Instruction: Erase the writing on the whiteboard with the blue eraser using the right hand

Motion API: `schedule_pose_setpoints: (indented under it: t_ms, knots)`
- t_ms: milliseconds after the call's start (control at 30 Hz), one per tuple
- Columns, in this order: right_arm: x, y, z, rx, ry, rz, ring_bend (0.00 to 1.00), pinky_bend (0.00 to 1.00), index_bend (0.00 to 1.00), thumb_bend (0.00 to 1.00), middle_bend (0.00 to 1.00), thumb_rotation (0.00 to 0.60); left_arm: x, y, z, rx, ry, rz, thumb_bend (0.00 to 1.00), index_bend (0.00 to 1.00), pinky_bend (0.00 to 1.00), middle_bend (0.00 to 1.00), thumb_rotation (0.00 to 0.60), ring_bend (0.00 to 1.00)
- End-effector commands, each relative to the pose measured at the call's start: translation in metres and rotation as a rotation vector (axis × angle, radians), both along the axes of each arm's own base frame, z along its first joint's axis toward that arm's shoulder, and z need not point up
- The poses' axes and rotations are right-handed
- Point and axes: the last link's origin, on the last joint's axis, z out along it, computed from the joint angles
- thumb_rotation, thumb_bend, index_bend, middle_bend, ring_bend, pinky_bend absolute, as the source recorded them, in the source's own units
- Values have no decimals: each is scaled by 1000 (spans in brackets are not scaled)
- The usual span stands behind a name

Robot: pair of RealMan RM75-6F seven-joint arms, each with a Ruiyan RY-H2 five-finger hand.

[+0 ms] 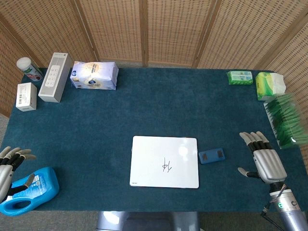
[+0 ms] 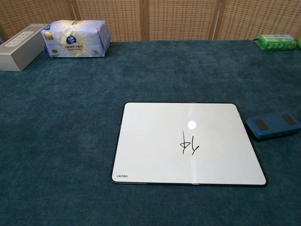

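Head view looks down from high; chest view sits low, nearer; both share the whiteboard (image 1: 165,161)

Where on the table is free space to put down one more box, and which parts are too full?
The widest bare cloth lies between the tissue pack and the whiteboard, and left of the board up to the blue bottle. The back left corner is crowded by the grey box. The right edge is tight: eraser, right hand, green packets.

White whiteboard (image 1: 164,161) (black writing (image 1: 166,166)), blue eraser (image 1: 212,156), teal tablecloth (image 1: 144,106).
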Motion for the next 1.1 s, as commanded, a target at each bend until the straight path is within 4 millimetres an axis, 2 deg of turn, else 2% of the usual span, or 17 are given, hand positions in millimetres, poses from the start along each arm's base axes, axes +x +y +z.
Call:
schedule_pose_setpoints:
  t_ms: [33,300,533,933,1100]
  knots:
    - [-1,0,0,1,-3,0,0,0,76,144,115,600,0,0,0,-2,-3,1,427,316,44,247,600,154]
    - [0,-6,-1,65,-39,22,0,0,184,143,117,600,4,-3,2,3,-7,-11,428,316,44,247,600,154]
    - [3,-19,-7,120,-17,55,0,0,191,143,116,600,12,-2,5,10,-4,-38,428,321,44,248,600,156]
    - [0,-57,-47,220,65,35,0,0,212,149,112,600,26,7,0,-17,11,-79,428,330,45,249,600,156]
    - [-4,-64,-61,227,88,20,0,0,211,154,112,600,26,12,-2,-27,14,-81,428,331,44,249,600,156]
